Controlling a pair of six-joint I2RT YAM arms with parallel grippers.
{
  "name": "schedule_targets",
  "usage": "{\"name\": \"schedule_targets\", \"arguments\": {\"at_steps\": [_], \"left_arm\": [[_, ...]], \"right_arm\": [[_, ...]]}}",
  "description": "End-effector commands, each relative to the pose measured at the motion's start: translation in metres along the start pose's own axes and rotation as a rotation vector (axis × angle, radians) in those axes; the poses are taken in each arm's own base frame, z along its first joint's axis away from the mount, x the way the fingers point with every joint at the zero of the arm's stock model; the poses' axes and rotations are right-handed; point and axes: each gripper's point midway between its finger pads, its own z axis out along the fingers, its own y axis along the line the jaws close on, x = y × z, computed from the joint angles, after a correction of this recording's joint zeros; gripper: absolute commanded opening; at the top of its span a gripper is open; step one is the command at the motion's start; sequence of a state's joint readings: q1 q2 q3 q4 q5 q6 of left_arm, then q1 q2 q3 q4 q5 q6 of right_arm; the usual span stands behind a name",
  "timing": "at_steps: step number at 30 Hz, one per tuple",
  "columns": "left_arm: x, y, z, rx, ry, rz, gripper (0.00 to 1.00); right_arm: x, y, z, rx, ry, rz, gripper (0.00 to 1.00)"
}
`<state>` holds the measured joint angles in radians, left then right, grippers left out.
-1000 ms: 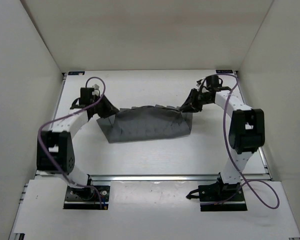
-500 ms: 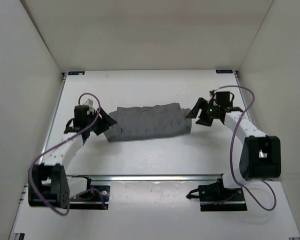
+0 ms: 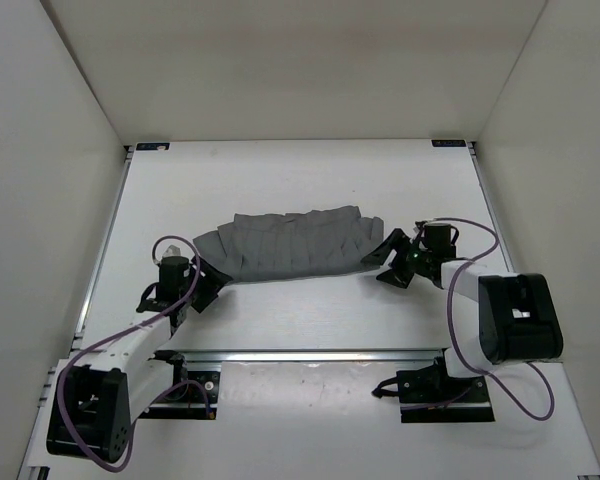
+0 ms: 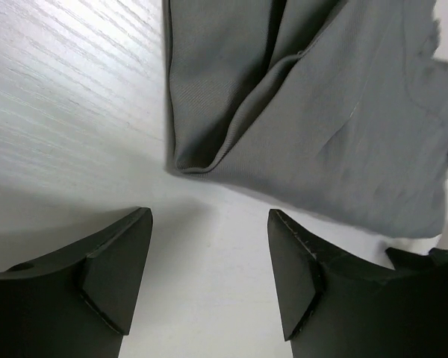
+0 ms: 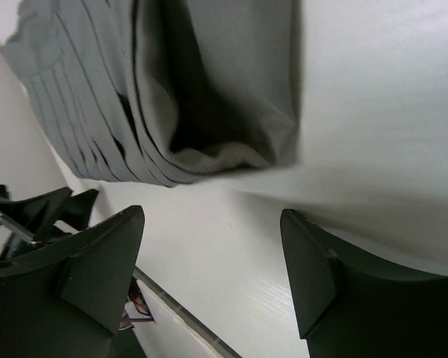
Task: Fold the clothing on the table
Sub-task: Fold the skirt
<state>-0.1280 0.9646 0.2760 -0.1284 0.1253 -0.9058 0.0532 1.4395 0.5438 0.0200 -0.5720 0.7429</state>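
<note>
The soft mid-grey pleated garment lies across the middle of the flat white tabletop, its layers doubled at both near corners, though each wrist view cuts off its far side. Your left gripper and right gripper stand with jaws spread wide and empty, just short of those corners and touching no cloth. From above you get them only as small dark shapes, hard to make out.
</note>
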Motion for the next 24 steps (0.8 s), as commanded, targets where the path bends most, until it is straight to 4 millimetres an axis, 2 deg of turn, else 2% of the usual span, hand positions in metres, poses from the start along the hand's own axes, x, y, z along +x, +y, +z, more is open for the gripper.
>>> {"name": "schedule_targets", "arguments": {"at_steps": [1, 4, 6, 8, 10, 11, 12, 13, 14, 15, 17, 19, 20, 24], "left_arm": [[-0.016, 0.000, 0.005, 0.013, -0.120, -0.087, 0.75], [-0.024, -0.002, 0.009, 0.030, -0.163, -0.116, 0.71], [-0.025, -0.005, 0.010, 0.041, -0.167, -0.121, 0.61], [-0.020, -0.004, 0.013, 0.037, -0.153, -0.114, 0.55], [-0.027, -0.005, 0.013, 0.041, -0.189, -0.127, 0.42], [-0.025, -0.002, 0.014, 0.038, -0.186, -0.125, 0.31], [-0.027, -0.002, 0.015, 0.036, -0.192, -0.127, 0.15], [-0.027, 0.002, 0.015, 0.023, -0.194, -0.125, 0.08], [-0.027, 0.002, 0.015, 0.024, -0.193, -0.123, 0.00], [-0.029, 0.000, 0.015, 0.025, -0.201, -0.120, 0.00], [-0.029, 0.000, 0.015, 0.024, -0.200, -0.104, 0.00], [-0.028, 0.001, 0.015, 0.020, -0.198, -0.099, 0.00], [-0.027, -0.003, 0.015, 0.033, -0.188, -0.088, 0.00], [-0.020, -0.022, 0.019, 0.079, -0.148, -0.048, 0.00]], "right_arm": [[-0.009, 0.005, 0.011, -0.057, -0.039, 0.035, 0.71], [-0.011, 0.001, 0.014, -0.080, -0.043, 0.096, 0.72], [-0.007, -0.008, 0.019, -0.061, -0.032, 0.131, 0.71], [-0.012, -0.007, 0.020, -0.053, -0.062, 0.150, 0.70], [-0.014, -0.017, 0.019, -0.022, -0.106, 0.192, 0.65], [-0.018, -0.019, 0.019, -0.023, -0.131, 0.202, 0.61], [-0.017, -0.021, 0.020, -0.020, -0.132, 0.210, 0.46], [-0.021, -0.021, 0.018, -0.018, -0.145, 0.224, 0.20], [-0.021, -0.022, 0.017, -0.015, -0.140, 0.221, 0.11], [-0.022, -0.019, 0.016, -0.016, -0.152, 0.214, 0.00], [-0.025, -0.027, 0.009, 0.015, -0.189, 0.228, 0.00], [-0.028, -0.026, 0.000, 0.025, -0.229, 0.196, 0.00], [-0.035, -0.035, -0.006, 0.043, -0.248, 0.214, 0.00], [-0.050, -0.036, -0.030, 0.061, -0.279, 0.145, 0.00]]}}
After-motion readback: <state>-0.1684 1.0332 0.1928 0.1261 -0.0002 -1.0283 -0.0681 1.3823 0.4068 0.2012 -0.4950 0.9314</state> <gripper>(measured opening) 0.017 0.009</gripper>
